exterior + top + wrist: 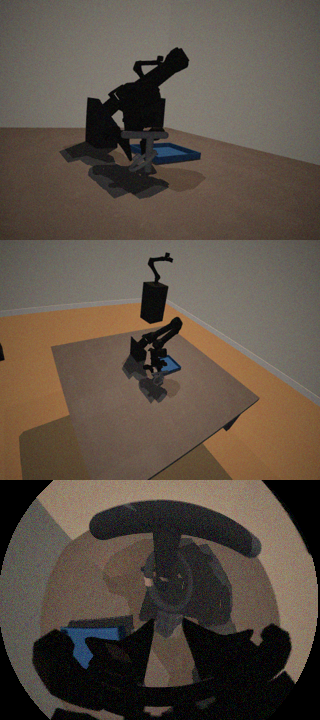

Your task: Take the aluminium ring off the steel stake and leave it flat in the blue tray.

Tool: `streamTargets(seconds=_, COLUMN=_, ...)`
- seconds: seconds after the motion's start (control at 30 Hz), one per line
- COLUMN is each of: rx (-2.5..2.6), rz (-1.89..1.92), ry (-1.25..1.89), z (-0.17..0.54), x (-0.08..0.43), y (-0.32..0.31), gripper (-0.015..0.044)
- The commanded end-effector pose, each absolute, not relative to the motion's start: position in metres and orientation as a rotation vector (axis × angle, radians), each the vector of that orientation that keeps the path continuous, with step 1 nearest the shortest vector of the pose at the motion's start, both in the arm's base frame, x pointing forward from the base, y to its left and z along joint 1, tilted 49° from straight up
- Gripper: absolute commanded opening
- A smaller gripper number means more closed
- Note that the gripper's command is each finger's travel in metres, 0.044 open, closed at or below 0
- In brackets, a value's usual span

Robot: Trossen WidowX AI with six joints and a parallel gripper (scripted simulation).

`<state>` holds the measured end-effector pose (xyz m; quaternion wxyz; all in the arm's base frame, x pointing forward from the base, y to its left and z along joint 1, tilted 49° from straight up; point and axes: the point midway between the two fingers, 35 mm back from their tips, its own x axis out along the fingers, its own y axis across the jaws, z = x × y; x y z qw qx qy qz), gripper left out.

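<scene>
Ring (pixel 162 380) (pixel 133 169) (pixel 189 582) leans tilted around the steel stake (pixel 165 372) (pixel 149 149) (pixel 166 547), below its cross-bar; parted gripper fingers (pixel 126 149), holding nothing, hang near.

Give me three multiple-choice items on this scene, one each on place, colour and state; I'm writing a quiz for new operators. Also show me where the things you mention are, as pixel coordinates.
1. Where is the ring (pixel 154 382) (pixel 134 169) (pixel 189 587)?
A) Flat in the tray
B) Around the stake's post
C) On top of the cross-bar

2. What colour is the tray (pixel 170 364) (pixel 178 158) (pixel 97 633)?
A) Red
B) Yellow
C) Blue

3. How does the hand (pixel 154 368) (pixel 136 158) (pixel 168 622) stand?
A) Open, holding nothing
B) Shut on the cross-bar
C) Shut on the tray's rim

1 B: the exterior view shows it tilted around the post, below the cross-bar (pixel 161 373) (pixel 131 134) (pixel 165 517).
2 C: its walls and floor are blue.
3 A: the wrist view shows a gap between the fingertips.
</scene>
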<state>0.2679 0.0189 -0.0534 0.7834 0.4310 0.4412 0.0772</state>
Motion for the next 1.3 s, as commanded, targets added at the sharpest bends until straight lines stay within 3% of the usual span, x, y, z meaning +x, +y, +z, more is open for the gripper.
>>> streamTargets(seconds=0.0, rx=0.93, rz=0.167, ry=0.952, z=-0.053, x=0.268, y=0.019, gripper=0.0193)
streamTargets(seconds=0.93, rx=0.93, rz=0.167, ry=0.952, z=-0.053, x=0.268, y=0.019, gripper=0.0)
streamTargets(seconds=1.27, rx=0.931, rz=0.162, ry=0.951, z=-0.045, x=0.268, y=0.009, gripper=0.0)
